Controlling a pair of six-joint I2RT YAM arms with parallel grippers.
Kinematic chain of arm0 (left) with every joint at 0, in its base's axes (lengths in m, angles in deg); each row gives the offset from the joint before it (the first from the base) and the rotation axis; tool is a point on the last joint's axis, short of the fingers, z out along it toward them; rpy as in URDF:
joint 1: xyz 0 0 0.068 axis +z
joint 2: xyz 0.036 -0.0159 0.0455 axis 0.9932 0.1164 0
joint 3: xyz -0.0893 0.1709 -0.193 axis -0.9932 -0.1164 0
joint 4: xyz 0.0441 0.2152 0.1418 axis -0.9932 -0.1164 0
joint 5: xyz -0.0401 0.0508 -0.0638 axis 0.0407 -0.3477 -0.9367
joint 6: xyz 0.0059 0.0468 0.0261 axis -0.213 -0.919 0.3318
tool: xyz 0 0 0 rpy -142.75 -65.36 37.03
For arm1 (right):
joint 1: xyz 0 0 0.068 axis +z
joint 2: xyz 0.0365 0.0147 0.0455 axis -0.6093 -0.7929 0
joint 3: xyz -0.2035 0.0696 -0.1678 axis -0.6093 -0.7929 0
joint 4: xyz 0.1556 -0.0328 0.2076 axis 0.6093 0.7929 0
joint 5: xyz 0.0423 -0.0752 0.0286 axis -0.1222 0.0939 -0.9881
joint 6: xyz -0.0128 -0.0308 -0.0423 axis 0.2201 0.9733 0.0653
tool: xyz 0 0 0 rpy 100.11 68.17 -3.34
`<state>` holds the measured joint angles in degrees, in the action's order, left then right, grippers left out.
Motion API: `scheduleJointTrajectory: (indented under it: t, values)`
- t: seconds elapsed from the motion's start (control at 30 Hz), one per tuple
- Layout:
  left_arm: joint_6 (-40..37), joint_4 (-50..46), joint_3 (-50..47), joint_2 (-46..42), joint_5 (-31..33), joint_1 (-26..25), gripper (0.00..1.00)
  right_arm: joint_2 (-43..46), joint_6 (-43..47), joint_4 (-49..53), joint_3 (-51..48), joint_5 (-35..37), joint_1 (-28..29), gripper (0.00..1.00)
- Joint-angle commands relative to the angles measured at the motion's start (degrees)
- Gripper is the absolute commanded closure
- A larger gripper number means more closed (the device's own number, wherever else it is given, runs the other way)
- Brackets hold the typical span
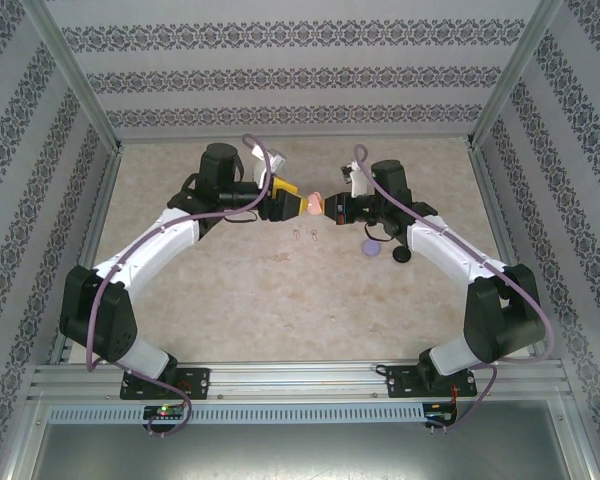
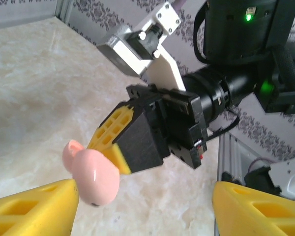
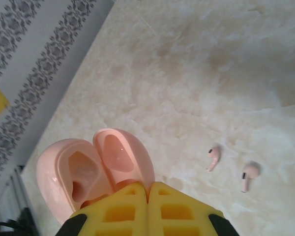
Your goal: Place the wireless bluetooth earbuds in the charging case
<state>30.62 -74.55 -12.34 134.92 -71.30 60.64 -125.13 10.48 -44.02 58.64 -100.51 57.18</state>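
Where the pink earbuds [image 3: 214, 158] are lying: side by side on the pale stone-look table [image 3: 211, 73].
Right gripper [image 3: 148, 189]: is pinching the open pink charging case [image 3: 96, 164] up in the air.
Left gripper [image 2: 145, 196]: is holding its fingers wide apart.
Room: flowery striped walls [image 1: 280, 80] are standing all around.

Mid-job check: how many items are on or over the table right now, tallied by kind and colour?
Pink earbuds: 2
Pink case, open: 1
Purple disc: 1
Black disc: 1
Total: 5
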Motion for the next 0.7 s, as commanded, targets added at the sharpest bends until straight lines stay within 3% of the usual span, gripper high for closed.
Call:
scheduleJointTrajectory:
  t: [0.0,0.33,0.67]
  values:
    - [-11.69,-17.51,4.98,2.83,-2.99,1.38,0.28,1.38,10.67,7.55,2.76,2.05,0.28,1.0]
    - [-25.68,-39.59,19.87,13.97,-9.44,1.77,0.3,2.02,18.64,14.86,6.69,3.73,4.22,1.0]
    - [-30.02,-45.59,23.59,19.53,-15.26,1.75,0.36,1.26,19.07,15.95,8.1,4.85,6.54,1.0]
